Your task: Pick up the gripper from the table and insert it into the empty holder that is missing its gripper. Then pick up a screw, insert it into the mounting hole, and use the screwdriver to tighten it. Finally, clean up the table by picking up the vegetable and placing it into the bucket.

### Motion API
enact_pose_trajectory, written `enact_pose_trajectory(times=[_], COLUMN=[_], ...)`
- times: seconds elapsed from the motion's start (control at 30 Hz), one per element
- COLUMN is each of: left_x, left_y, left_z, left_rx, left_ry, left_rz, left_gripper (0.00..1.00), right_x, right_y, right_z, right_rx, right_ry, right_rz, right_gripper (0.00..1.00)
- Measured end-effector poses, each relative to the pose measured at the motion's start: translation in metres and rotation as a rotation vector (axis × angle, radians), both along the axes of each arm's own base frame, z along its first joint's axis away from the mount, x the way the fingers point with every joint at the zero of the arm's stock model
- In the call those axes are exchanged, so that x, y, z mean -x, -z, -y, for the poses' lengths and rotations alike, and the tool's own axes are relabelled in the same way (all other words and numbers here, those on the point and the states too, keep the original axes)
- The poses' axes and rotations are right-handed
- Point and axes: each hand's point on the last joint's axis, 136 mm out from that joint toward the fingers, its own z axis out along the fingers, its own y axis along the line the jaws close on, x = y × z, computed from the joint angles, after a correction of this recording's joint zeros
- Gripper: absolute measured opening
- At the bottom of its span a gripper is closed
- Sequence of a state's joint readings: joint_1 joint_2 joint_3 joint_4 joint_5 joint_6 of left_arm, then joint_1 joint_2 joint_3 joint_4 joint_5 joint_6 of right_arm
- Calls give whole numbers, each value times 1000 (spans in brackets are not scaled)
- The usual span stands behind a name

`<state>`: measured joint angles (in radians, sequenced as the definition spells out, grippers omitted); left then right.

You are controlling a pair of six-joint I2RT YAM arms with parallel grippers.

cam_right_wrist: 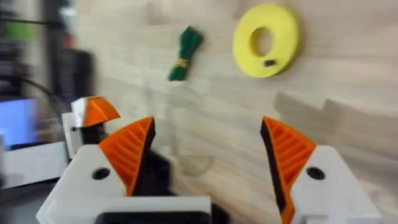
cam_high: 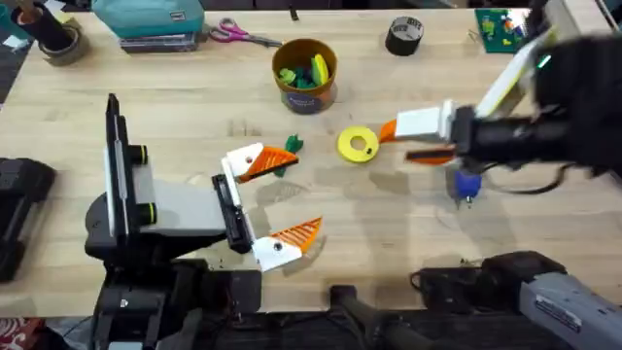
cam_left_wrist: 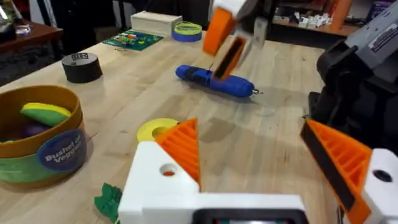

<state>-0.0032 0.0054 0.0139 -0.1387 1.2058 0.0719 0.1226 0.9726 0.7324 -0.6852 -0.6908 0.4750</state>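
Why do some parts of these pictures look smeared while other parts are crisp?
Overhead: the right arm rises close under the camera, showing dark and blurred, while the bucket stays crisp. Right wrist: the vegetable and yellow ring are softly smeared.

Left gripper [cam_high: 260, 206]: stood wide open, low on the table.
Vegetable [cam_high: 289, 153]: lay just beyond its farther finger.
Ring [cam_high: 358, 144]: sat between both grippers.
Screwdriver [cam_left_wrist: 214, 81]: lay under the right gripper [cam_high: 413, 141].
Bucket [cam_high: 305, 76]: stood behind the ring.
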Motion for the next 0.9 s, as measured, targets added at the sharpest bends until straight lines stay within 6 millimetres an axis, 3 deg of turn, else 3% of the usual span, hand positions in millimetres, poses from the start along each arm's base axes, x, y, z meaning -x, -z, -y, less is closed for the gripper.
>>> enact_pose_trajectory(times=[0.2,0.4,0.67,0.9], left_x=[0,0,0,0], left_y=[0,0,0,0], left_z=[0,0,0,0], left_rx=[0,0,0,0], left_ry=[2,2,2,2], left_rz=[0,0,0,0], left_gripper=[986,986,986,985], right_x=[-1,7,11,11], right_y=[-70,-106,-101,-92], right_z=[39,75,88,67], right_rx=[337,551,663,699], right_ry=[-11,26,-11,-159], right_rz=[166,231,212,230], right_gripper=[997,998,997,997])
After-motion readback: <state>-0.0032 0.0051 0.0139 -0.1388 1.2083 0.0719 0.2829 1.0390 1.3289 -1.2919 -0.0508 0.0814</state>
